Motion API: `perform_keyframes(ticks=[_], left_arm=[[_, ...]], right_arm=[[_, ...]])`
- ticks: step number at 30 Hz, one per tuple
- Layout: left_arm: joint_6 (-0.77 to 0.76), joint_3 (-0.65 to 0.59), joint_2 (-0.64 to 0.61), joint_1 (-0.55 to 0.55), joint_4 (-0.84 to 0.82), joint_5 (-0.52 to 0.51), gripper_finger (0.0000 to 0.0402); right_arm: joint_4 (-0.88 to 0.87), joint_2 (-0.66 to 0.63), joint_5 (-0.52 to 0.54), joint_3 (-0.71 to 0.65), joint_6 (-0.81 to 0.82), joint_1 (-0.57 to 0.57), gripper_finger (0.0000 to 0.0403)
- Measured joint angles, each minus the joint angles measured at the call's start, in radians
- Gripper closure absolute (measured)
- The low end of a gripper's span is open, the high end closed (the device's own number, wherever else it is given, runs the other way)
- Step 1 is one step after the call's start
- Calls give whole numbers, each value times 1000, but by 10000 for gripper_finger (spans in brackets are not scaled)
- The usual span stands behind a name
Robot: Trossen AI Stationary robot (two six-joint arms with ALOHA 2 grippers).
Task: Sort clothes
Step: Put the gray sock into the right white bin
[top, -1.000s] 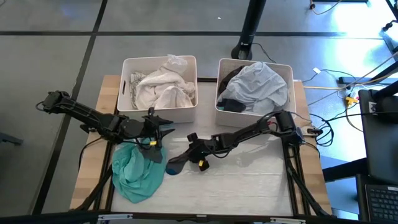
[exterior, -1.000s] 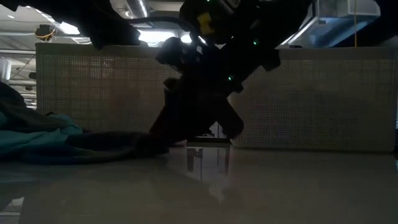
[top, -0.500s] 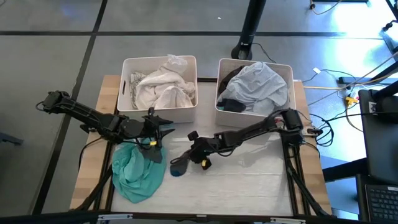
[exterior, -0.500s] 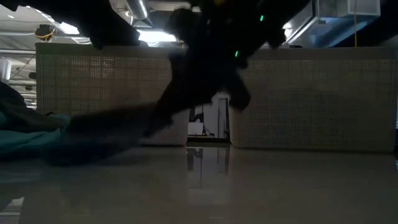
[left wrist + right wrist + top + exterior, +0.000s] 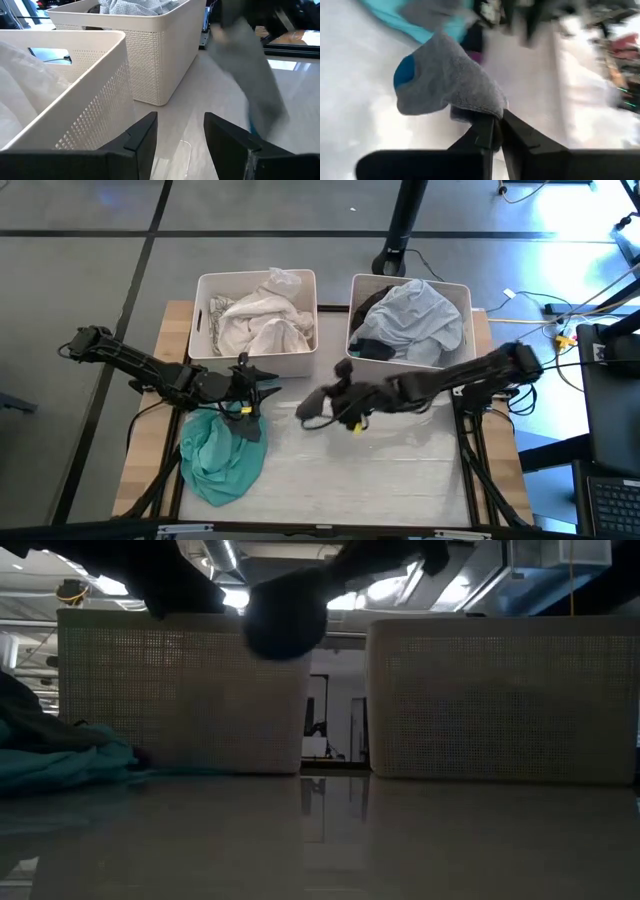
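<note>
A grey sock (image 5: 451,80) with a blue toe is pinched between the fingers of the right gripper (image 5: 496,131) and is held up above the worktop (image 5: 400,480), in front of the gap between the two white bins. In the high view the sock (image 5: 316,406) hangs as a dark shape from the right gripper (image 5: 340,402), just to the left of the right bin (image 5: 358,360), which is filled with pale grey-blue clothes (image 5: 415,315). The left bin (image 5: 200,345) is filled with white clothes (image 5: 260,325). The left gripper (image 5: 262,387) is placed close to the front wall of the left bin, and its fingers (image 5: 142,135) are spread apart with nothing between them. A teal-green garment (image 5: 220,455) is lying on the worktop just below the left gripper, near the front left corner.
</note>
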Motion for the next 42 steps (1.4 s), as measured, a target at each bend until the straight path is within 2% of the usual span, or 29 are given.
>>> perform_keyframes(ticks=[13, 16, 23, 30, 35, 42], left_arm=[[0, 0, 0, 0, 0, 0, 249], [0, 0, 0, 0, 0, 0, 249], [0, 0, 0, 0, 2, 0, 249], [-4, 0, 0, 0, 2, 0, 249], [-4, 0, 0, 0, 2, 0, 249], [2, 0, 0, 0, 2, 0, 249]], right_arm=[[-221, -330, 495, 0, -121, 0, 373], [-292, -399, 570, 0, -117, 0, 373], [-433, -497, 573, 0, -82, 0, 372], [-581, -504, 559, 0, 70, -36, 366], [-701, -496, 480, 0, 198, -99, 309], [-725, -493, 314, 12, 208, -124, 215]])
